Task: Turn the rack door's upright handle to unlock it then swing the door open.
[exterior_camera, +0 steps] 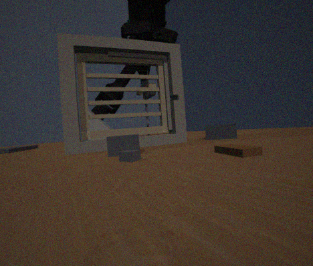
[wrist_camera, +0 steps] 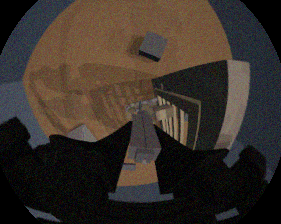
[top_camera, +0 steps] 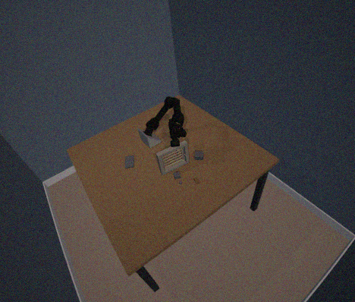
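Observation:
The pale rack frame (top_camera: 159,163) (exterior_camera: 67,100) (wrist_camera: 238,100) stands upright on the table. Its slatted door (exterior_camera: 99,134) sits nearly in the frame opening; whether it is slightly ajar is hard to tell. My gripper (wrist_camera: 141,125) is shut on the grey door handle (wrist_camera: 144,131), which shows between the fingertips in the wrist view. The gripper reaches down behind the door, as seen in the exterior view. In the wrist view the fingers close across a line roughly square to the frame. The handle's exact angle is mostly hidden by the slats and fingers.
A pale wedge-shaped piece (top_camera: 151,140) stands beside the arm (top_camera: 161,114). Grey blocks (top_camera: 129,162) (top_camera: 199,155) (exterior_camera: 221,131) lie left and right of the frame. A grey block (top_camera: 177,174) (exterior_camera: 123,145) and a flat brown block (top_camera: 196,180) (exterior_camera: 238,150) lie in front.

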`<state>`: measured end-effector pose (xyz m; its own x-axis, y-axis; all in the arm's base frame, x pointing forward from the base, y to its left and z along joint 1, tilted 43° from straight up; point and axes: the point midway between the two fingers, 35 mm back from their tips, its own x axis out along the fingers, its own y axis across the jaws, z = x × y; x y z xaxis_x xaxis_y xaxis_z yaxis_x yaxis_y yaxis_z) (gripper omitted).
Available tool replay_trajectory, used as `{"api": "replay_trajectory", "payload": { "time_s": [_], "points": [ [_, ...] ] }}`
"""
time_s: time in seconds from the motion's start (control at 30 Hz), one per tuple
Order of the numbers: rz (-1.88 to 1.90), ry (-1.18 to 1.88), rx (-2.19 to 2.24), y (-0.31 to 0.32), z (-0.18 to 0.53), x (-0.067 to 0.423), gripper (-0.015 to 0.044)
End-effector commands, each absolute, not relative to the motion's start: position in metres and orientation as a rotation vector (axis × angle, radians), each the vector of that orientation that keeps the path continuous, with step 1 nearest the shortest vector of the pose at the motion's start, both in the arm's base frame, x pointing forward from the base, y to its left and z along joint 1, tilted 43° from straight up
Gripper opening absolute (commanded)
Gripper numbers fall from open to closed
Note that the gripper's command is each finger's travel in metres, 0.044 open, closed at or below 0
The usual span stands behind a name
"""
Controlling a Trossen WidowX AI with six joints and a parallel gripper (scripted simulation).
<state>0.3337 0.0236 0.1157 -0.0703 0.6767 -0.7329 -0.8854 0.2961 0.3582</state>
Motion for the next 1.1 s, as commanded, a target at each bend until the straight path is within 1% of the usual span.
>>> {"api": "replay_trajectory", "payload": {
  "time_s": [0.0, 0.4, 0.83, 1.07],
  "points": [
    [1.416, 0.865, -0.419, 0.0242, 0.1151, 0.3336, 0.0024],
    [1.649, 0.456, -0.837, 0.0242, 0.1151, 0.3336, 0.0024],
    [1.652, 0.449, -0.843, 0.0242, 0.1151, 0.3336, 0.0024],
    [1.652, 0.449, -0.843, 0.0242, 0.1151, 0.3336, 0.0208]
  ]
}}
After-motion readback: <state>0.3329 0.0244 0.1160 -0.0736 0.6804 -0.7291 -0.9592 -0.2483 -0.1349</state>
